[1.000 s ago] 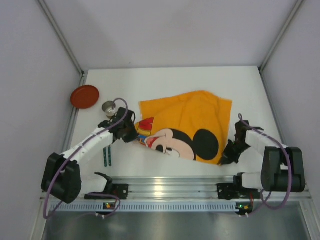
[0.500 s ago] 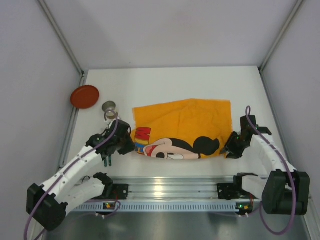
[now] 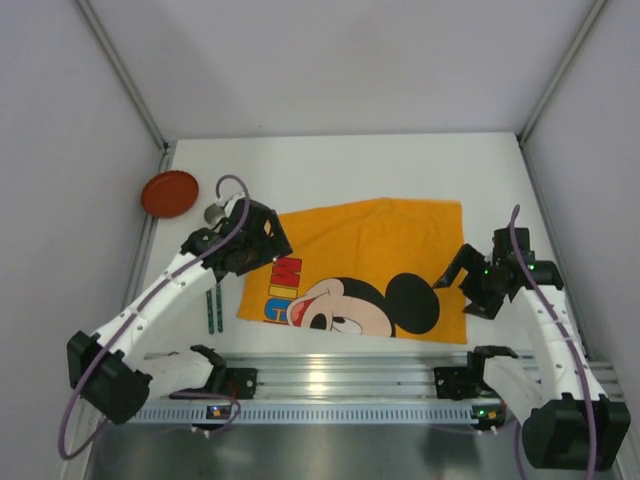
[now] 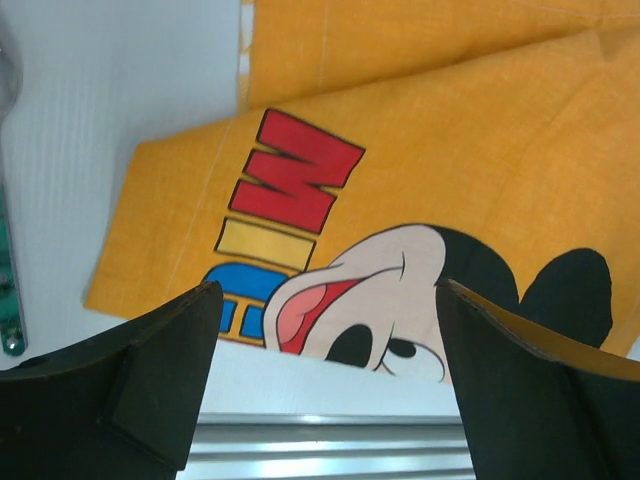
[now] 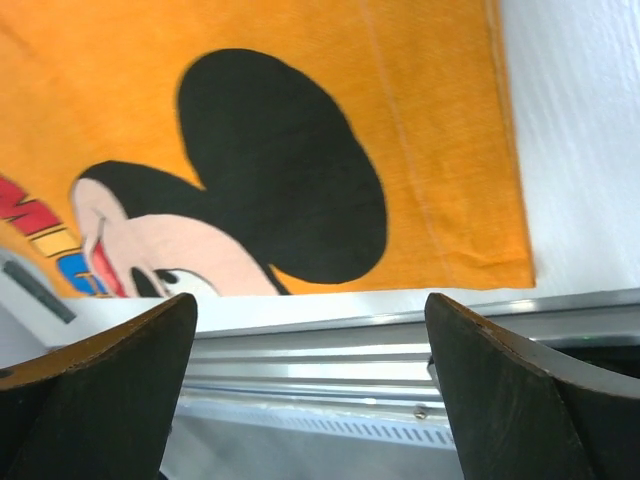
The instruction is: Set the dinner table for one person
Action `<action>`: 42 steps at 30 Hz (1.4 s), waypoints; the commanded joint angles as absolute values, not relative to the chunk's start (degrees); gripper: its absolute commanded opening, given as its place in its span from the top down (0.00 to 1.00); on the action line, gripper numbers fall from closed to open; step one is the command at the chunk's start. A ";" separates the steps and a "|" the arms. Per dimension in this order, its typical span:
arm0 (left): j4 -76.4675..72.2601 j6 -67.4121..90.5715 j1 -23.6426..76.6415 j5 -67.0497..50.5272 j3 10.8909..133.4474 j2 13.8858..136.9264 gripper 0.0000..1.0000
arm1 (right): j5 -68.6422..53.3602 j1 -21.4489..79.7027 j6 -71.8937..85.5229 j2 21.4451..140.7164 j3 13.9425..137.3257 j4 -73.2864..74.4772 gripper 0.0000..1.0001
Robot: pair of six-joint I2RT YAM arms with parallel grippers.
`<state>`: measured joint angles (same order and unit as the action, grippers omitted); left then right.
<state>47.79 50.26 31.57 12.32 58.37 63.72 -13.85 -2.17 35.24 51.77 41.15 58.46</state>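
The dinner table is a white tabletop. An orange cloth printed with a cartoon mouse lies spread flat on it, its near edge close to the rail. My left gripper hovers over the cloth's left end, open and empty. In the left wrist view the cloth fills the scene beyond the wide-apart left gripper. My right gripper hangs over the cloth's right edge, open and holding nothing. The right wrist view shows the cloth's near right corner beyond the open right gripper.
A red plate sits at the far left. A metal cup stands beside it, partly behind my left arm. Green cutlery lies left of the cloth, also in the left wrist view. A ribbed aluminium rail runs along the near edge.
Both grippers have opened and let go of the cloth, then lifted off it. The cloth, bunched a second ago, now lies spread flat and nearer the rail.
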 commanded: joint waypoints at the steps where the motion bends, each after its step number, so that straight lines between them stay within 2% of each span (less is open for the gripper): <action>1: 40.80 44.83 30.94 14.59 62.31 72.05 0.08 | -19.06 -2.64 35.77 48.17 45.43 60.20 0.04; 2: 38.26 44.22 30.76 14.33 63.18 76.33 0.09 | -19.07 -2.64 35.51 47.82 45.61 60.73 0.05; 4: 35.78 43.95 30.06 13.19 65.38 80.66 0.14 | -18.90 -2.64 34.54 47.11 45.62 62.22 0.15; 6: 32.44 44.12 28.40 10.31 66.88 86.29 0.19 | -19.07 -2.64 33.93 46.85 45.18 63.01 0.35; 7: 30.95 44.12 27.61 9.07 67.15 87.96 0.27 | -20.03 -2.64 33.84 46.50 44.39 63.02 0.43; 8: 27.89 43.86 26.99 7.83 67.32 90.76 0.30 | -20.39 -2.64 33.75 46.32 43.86 62.93 0.58; 10: 26.02 43.42 25.49 6.07 68.46 93.41 0.38 | -20.92 -2.64 33.40 46.23 43.07 62.75 0.73; 11: 25.49 42.81 24.97 5.80 69.16 95.95 0.47 | -20.66 -2.64 33.22 46.23 42.98 62.75 0.79; 12: 25.05 42.54 24.00 5.63 70.56 97.19 0.51 | -20.48 -2.64 32.87 46.40 42.89 62.75 0.87; 15: 25.13 41.22 21.46 3.96 73.72 102.38 0.63 | -19.78 -2.64 32.35 47.63 42.98 62.67 0.97; 17: 26.37 40.43 20.22 2.73 75.32 105.97 0.69 | -19.25 -2.64 32.17 49.12 43.15 62.06 1.00; 25: 25.66 37.44 15.12 1.41 80.15 115.39 0.86 | -18.90 -2.64 32.34 56.06 43.94 57.75 1.00; 42: 33.13 32.87 4.58 4.48 102.65 132.10 0.95 | -18.02 -2.64 31.11 68.90 45.97 50.54 1.00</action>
